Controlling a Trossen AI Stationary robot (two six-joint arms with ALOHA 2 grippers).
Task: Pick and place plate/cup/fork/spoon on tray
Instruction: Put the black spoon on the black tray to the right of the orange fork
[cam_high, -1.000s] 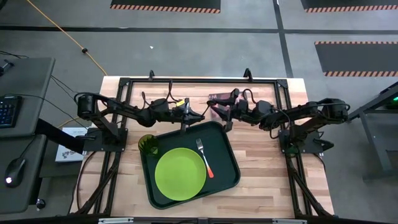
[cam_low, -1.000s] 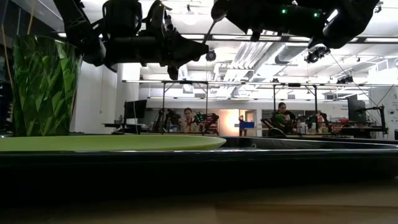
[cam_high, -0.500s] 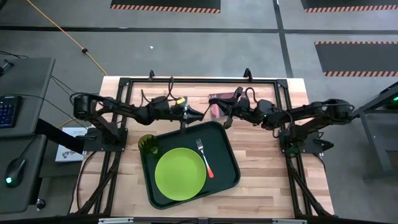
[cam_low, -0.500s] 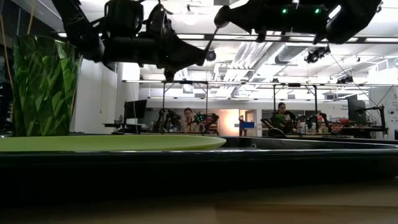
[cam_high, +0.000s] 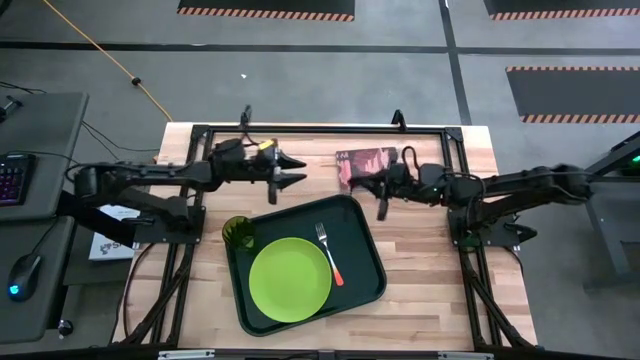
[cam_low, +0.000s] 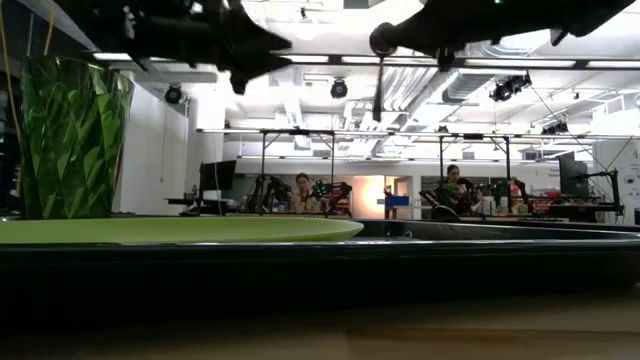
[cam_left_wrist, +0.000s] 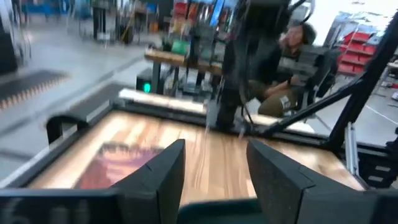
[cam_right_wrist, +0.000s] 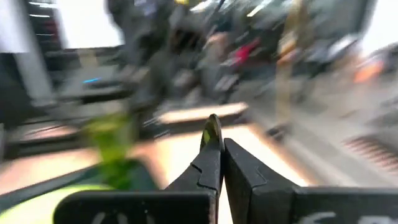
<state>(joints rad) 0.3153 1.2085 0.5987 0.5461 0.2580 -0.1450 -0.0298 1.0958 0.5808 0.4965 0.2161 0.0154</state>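
The lime-green plate (cam_high: 290, 280), the orange-handled fork (cam_high: 330, 252) and the dark-green cup (cam_high: 237, 232) rest in the dark-green tray (cam_high: 365, 290). In the low view the plate (cam_low: 170, 230) and cup (cam_low: 70, 140) stand behind the tray's rim (cam_low: 400, 250). My right gripper (cam_high: 383, 190) hovers past the tray's far right corner, shut on the thin dark spoon (cam_low: 378, 90). My left gripper (cam_high: 297, 170) stands open and empty above the table beyond the tray's far edge; in the left wrist view my left gripper (cam_left_wrist: 214, 168) shows a wide gap between its fingers. My right gripper pinches the spoon between its two fingers near the bowl end; the bowl (cam_right_wrist: 213, 130) sticks out just past the fingertips. The fingers lie level, pointing toward the table's left, across the spoon. The handle (cam_low: 378, 95) hangs straight down, clear of table and tray.
A small reddish book (cam_high: 365, 162) lies flat on the table just beyond my right gripper. Black frame rails (cam_high: 320, 128) run along the table's far edge. Bare wood (cam_high: 430, 270) shows to the right of the tray. People sit in the room behind (cam_low: 455, 190).
The spoon has passed from my left gripper to my right. My left gripper has opened, let go and drawn back toward the table's left edge. My right gripper has shut on the spoon and moved right; the spoon has swung from slanting to hanging upright.
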